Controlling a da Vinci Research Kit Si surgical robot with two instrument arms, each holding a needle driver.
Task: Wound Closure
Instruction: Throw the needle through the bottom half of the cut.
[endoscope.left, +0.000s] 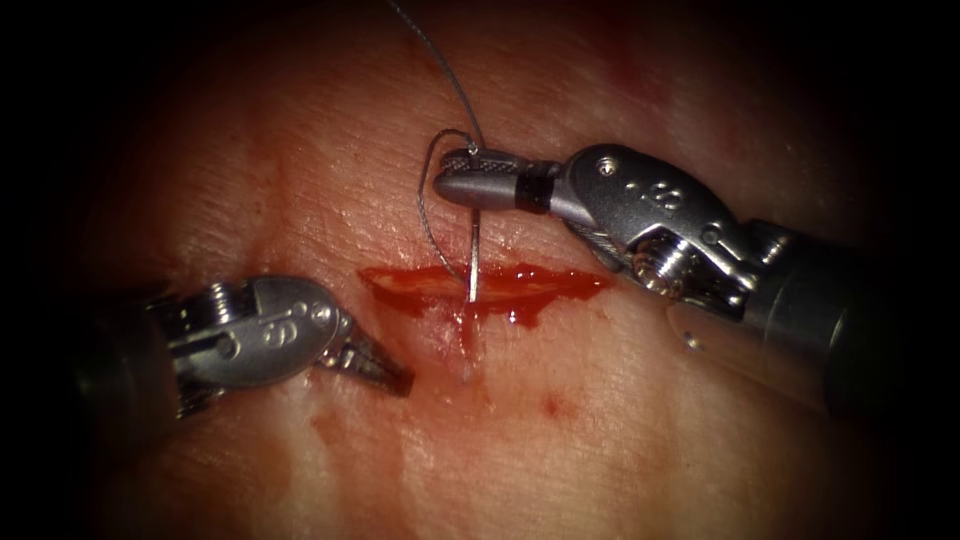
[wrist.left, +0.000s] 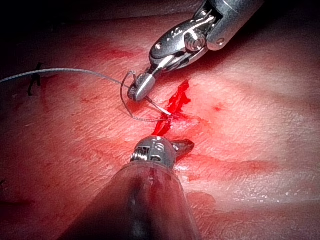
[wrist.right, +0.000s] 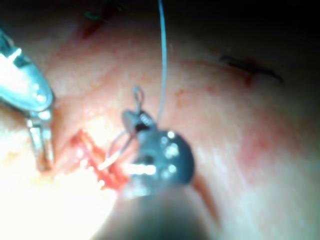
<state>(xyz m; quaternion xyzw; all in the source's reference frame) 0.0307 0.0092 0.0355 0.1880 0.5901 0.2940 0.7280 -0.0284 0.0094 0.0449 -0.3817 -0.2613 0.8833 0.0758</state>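
The right tool reaches in from the right, its jaws shut on the curved needle close to the thread end. The needle hangs point down, and its tip has gone in at the cut near the middle and is under the skin below the cut; how deep it sits I cannot tell. From the jaws the thread curls round in a loop towards the needle, and another stretch runs up and away. The left tool lies on the tissue below and left of the cut, jaws shut and holding nothing. The needle and right tool also appear in the left wrist view.
Red fluid fills the cut and runs a little below it. Dark ends of thread from other stitches stick out of the tissue away from the cut, also seen in the right wrist view as a dark stitch.
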